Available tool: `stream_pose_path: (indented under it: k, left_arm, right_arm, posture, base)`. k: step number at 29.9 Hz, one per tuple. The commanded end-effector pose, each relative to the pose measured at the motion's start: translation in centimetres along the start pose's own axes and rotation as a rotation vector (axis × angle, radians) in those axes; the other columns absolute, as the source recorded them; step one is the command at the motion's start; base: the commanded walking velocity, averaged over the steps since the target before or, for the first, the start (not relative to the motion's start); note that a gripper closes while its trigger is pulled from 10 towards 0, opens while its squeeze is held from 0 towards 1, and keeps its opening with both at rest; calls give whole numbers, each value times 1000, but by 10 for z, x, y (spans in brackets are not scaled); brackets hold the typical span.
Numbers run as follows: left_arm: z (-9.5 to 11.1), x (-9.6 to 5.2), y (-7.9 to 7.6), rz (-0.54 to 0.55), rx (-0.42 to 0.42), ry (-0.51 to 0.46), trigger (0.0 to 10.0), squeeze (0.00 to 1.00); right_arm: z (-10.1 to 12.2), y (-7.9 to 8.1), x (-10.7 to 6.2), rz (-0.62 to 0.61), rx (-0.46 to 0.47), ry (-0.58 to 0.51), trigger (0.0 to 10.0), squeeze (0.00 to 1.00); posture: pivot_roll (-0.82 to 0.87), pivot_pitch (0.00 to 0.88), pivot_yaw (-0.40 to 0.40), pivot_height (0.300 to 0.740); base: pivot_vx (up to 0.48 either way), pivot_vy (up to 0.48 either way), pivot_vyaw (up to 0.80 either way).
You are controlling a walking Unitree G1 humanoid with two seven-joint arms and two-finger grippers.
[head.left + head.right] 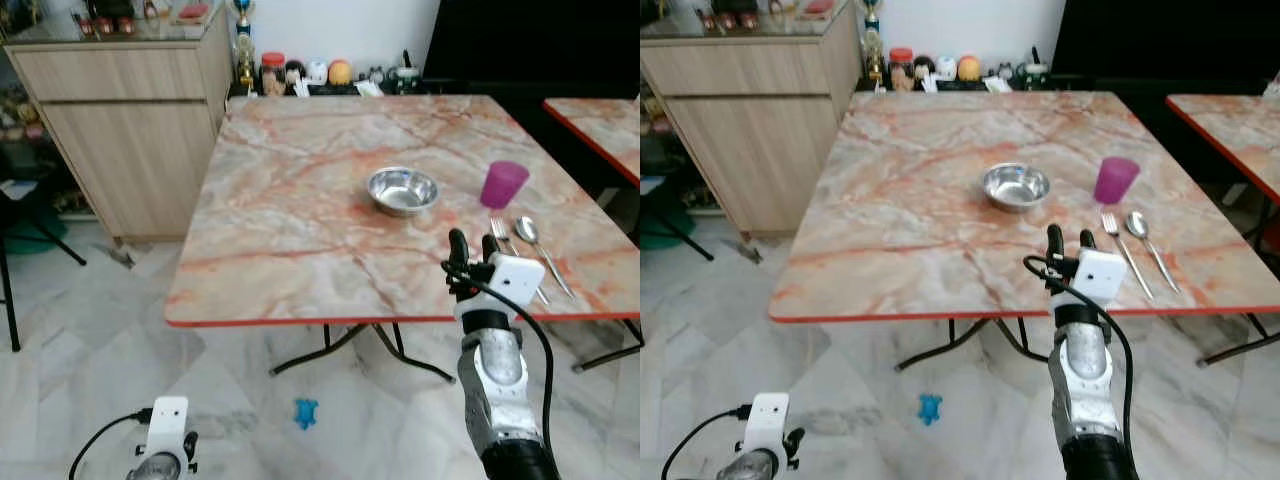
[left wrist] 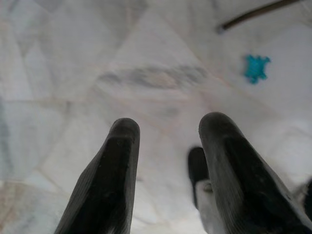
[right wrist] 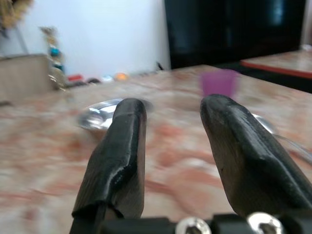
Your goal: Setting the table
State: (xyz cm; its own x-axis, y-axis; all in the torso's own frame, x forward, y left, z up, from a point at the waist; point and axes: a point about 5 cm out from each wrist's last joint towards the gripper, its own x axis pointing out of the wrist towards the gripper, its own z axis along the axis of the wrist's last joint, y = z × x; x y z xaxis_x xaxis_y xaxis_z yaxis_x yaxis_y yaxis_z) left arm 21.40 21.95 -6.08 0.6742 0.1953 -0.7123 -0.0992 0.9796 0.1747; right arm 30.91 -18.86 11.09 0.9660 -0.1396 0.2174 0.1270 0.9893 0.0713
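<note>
Right pincer [image 1: 1067,240] stands raised at the near edge of the bench [image 1: 280,210], its two black fingers apart and holding nothing, pointing up and across the top. Just beyond it, toward the bench's right side, the fork [image 1: 503,240] and spoon [image 1: 533,241] lie side by side, nearly touching, long axes running from far to near — tines and bowl at the far end, handles toward the near edge. Behind them stands a purple cup [image 1: 502,183], upright and translucent; to its left, near the middle, sits a round steel bowl [image 1: 402,189], shiny and shallow. The bench top is a glossy square of pinkish marble pattern with a red rim. Right wrist view looks low over this surface, with bowl and cup blurred past the ribbed fingers. Left pincer [image 2: 165,170] hangs low by the floor [image 1: 90,340], released too; its wrist view gives pale marbled tiles and a small blue toy [image 2: 256,67] — head views place that toy just in front of the bench. A wooden cabinet [image 1: 130,120] stands at the far left.
</note>
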Motion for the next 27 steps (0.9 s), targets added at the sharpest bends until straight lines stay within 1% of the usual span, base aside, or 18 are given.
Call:
stream_pose_path:
  k: [1,13,16,18,20,22,27]
  left_arm:
    - [-3,-1,-1,-2,-4,10,10000,0]
    - [-1,0,0,7,-18,-4,10000,0]
    - [-1,0,0,6,-18,-4,10000,0]
    - [-1,0,0,5,-18,-4,10000,0]
    - [-1,0,0,4,-19,-4,10000,0]
    - [-1,0,0,4,-19,-3,10000,0]
    - [-1,0,0,1,-20,-1,10000,0]
  right_arm:
    - [0,-3,1,-12,7,6,10000,0]
    - [-1,-1,0,6,7,16,10000,0]
    - [2,0,0,22,-19,-16,10000,0]
    - [3,1,0,22,-17,-17,10000,0]
    - [1,1,0,23,-10,0,10000,0]
    - [-1,1,0,17,13,7,10000,0]
    - [0,1,1,27,7,6,10000,0]
  posture:
    - [26,0,-19,740]
    - [24,0,-15,740]
    - [23,0,-13,740]
    - [23,0,-13,740]
    - [22,0,-13,740]
    - [24,0,-15,740]
    - [22,0,-15,740]
  base:
    - [0,0,0]
    - [0,0,0]
    - [0,0,0]
    - [0,0,712]
    - [240,0,738]
    - [244,0,0]
    - [245,0,0]
